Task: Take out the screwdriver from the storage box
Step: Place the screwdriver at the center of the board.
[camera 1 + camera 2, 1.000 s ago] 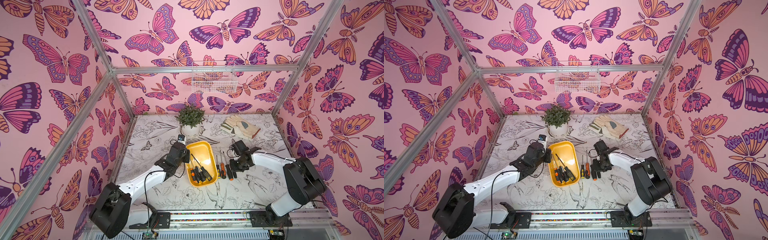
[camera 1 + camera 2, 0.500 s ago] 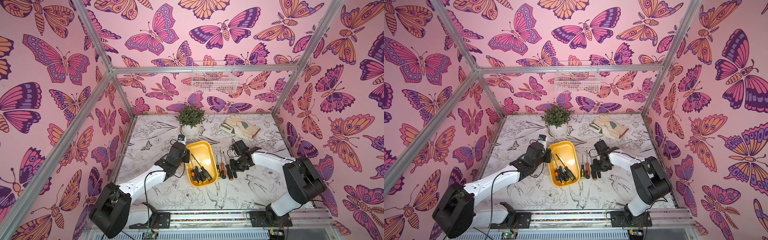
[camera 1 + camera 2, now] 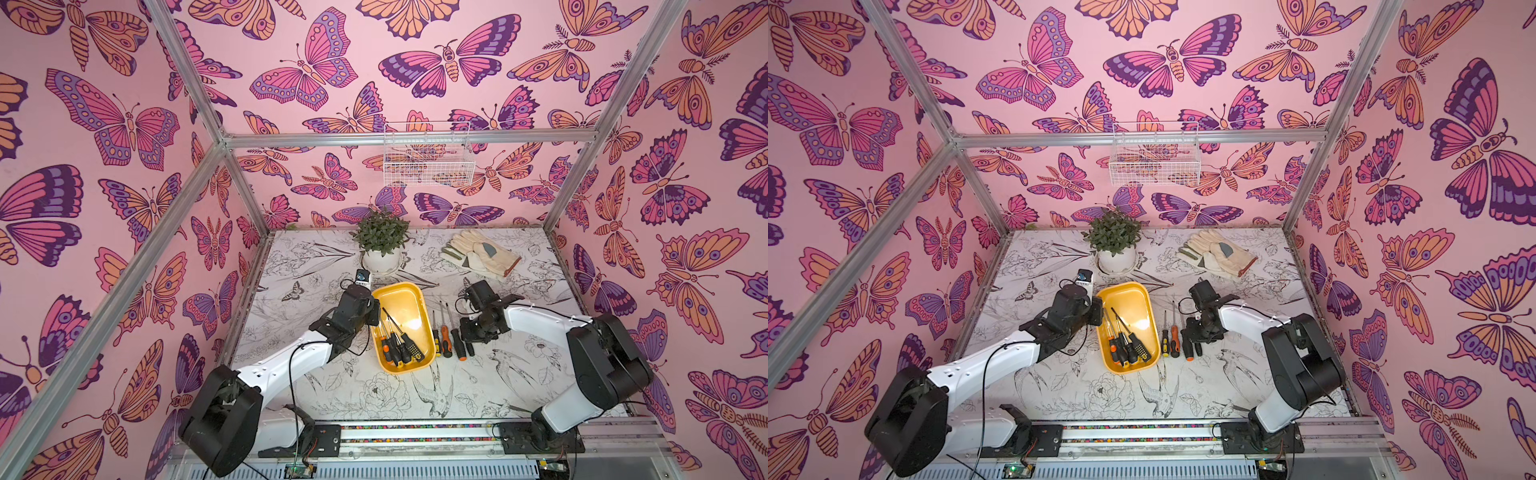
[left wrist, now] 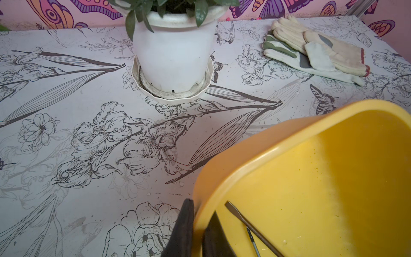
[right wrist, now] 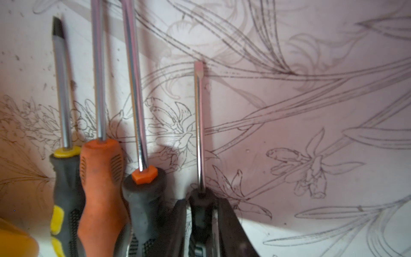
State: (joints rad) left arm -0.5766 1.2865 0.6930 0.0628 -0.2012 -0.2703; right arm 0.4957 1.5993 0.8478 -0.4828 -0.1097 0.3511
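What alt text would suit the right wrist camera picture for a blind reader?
Four screwdrivers lie side by side on a flower-printed table; the right gripper straddles the slimmest one's black handle. A yellow storage box corner peeks in.

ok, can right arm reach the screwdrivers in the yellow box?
Probably yes: screwdrivers lie uncovered in the storage box; left gripper only pinches its rim. Right gripper straddles a black-handled screwdriver, though.

Yellow storage box [image 3: 401, 299], pink butterfly walls [image 3: 374, 62]
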